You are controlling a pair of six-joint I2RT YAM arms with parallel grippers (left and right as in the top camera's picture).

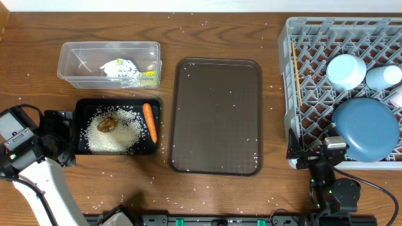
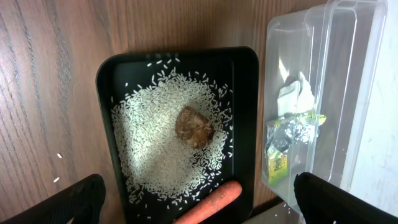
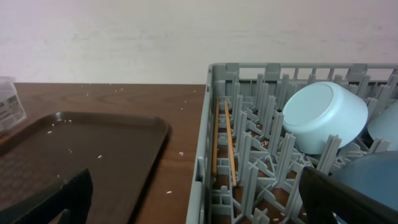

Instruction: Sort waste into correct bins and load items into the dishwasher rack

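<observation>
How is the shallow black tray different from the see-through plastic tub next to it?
The shallow black rectangular tray is opaque and low-sided; the clear plastic rectangular tub is see-through and deeper. The tray holds white rice grains, a brown food lump and an orange carrot; the tub holds a crumpled white napkin, silver foil and a green-yellow wrapper. Both are rectangular, similar in size, side by side.

Rice (image 1: 116,137), brown lump (image 1: 107,125), carrot (image 1: 150,122) lie in black tray (image 1: 81,116).
</observation>
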